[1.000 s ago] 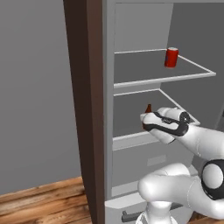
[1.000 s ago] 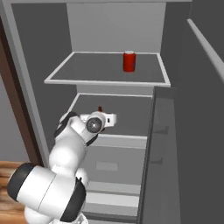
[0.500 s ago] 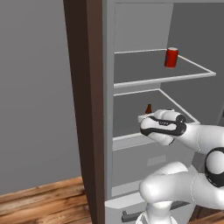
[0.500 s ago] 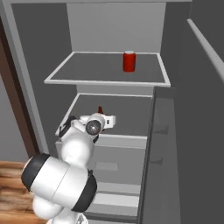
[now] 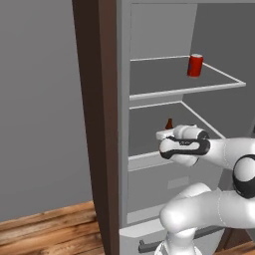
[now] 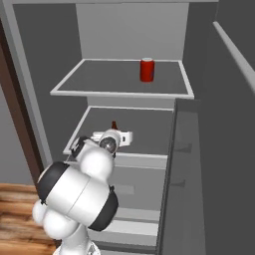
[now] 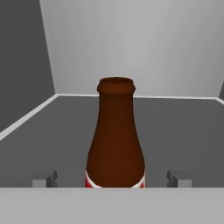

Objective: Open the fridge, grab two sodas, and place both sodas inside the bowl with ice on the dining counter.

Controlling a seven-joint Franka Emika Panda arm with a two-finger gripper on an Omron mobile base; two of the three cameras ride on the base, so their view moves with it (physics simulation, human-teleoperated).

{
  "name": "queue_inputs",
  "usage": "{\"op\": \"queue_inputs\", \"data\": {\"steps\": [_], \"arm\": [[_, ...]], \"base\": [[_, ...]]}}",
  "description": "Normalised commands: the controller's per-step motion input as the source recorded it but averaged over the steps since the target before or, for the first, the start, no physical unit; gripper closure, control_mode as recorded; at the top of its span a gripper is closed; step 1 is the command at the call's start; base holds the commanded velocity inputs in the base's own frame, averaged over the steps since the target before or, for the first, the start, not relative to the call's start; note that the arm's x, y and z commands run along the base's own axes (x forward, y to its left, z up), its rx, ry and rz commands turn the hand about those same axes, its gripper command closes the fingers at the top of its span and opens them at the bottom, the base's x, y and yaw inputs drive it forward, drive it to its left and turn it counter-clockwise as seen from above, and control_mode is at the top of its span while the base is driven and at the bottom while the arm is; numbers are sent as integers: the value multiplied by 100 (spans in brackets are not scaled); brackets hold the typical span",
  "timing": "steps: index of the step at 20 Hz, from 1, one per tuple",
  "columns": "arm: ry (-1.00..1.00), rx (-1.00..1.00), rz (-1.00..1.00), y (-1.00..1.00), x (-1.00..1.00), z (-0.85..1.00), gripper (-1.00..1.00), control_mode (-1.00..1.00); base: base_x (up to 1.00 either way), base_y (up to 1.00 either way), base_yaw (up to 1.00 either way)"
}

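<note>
2 base views flank open fridge (image 5: 149,89); hand view faces bottle (image 7: 116,140) close.

the open light-grey fridge (image 5: 124,74) holds two flat grey shelves with pale rims. on the upper grey shelf (image 6: 99,79) a small red can with a silver top (image 6: 147,69) stands upright, towards the right side and well back from the front rim; in the left base view the can (image 5: 195,65) sits near the shelf's right edge. on the lower grey shelf (image 6: 144,132) a dark brown glass bottle with a red label (image 7: 115,140) stands upright near the middle, its open mouth up, apart from the back wall; in the base views just its neck shows (image 5: 169,123) (image 6: 113,125). the floor beside the fridge is reddish-brown wooden planks (image 5: 45,231)
</note>
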Motion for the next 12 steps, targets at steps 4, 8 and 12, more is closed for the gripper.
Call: {"op": "queue_inputs", "data": {"steps": [4,8,12], "arm": [[0,0,0,-4,12,-8,100,-100],[0,0,2,-8,0,-6,100,-100],[0,0,0,0,0,-2,100,-100]], "base": [[0,0,0],[0,0,0],[0,0,0]]}}
